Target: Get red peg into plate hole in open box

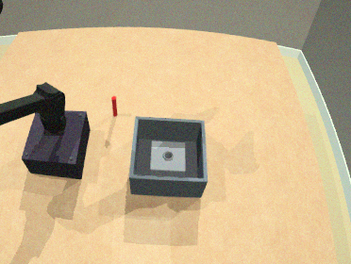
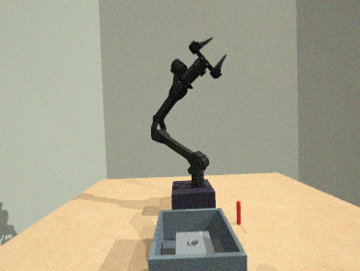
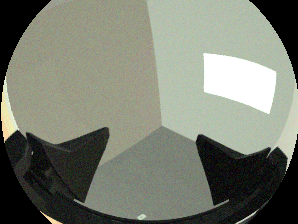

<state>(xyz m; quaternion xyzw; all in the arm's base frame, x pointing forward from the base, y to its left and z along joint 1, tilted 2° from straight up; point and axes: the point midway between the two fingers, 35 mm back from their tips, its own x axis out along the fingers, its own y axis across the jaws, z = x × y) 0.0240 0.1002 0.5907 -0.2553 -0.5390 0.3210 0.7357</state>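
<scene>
The red peg [image 1: 114, 107] [image 2: 238, 213] stands upright on the table, outside the box and off to its side. The open grey-blue box [image 1: 168, 188] [image 2: 197, 263] has a light plate [image 1: 157, 164] [image 2: 182, 246] at its bottom. The round hole [image 1: 168, 156] [image 2: 193, 242] in the plate is visible, with nothing in it. My gripper [image 2: 219, 46] [image 3: 154, 136] is wide open and empty. It is raised high above the table, tilted upward and far from the peg. The wrist view shows only walls and a bright panel beyond the fingers, neither peg nor box.
The dark arm base [image 1: 57, 166] [image 2: 194, 198] stands on the wooden table [image 1: 189, 71] [image 2: 300, 232], behind the box in the exterior view. The box walls rise around the plate. In the top view the peg stands between the base and the box, towards the far side.
</scene>
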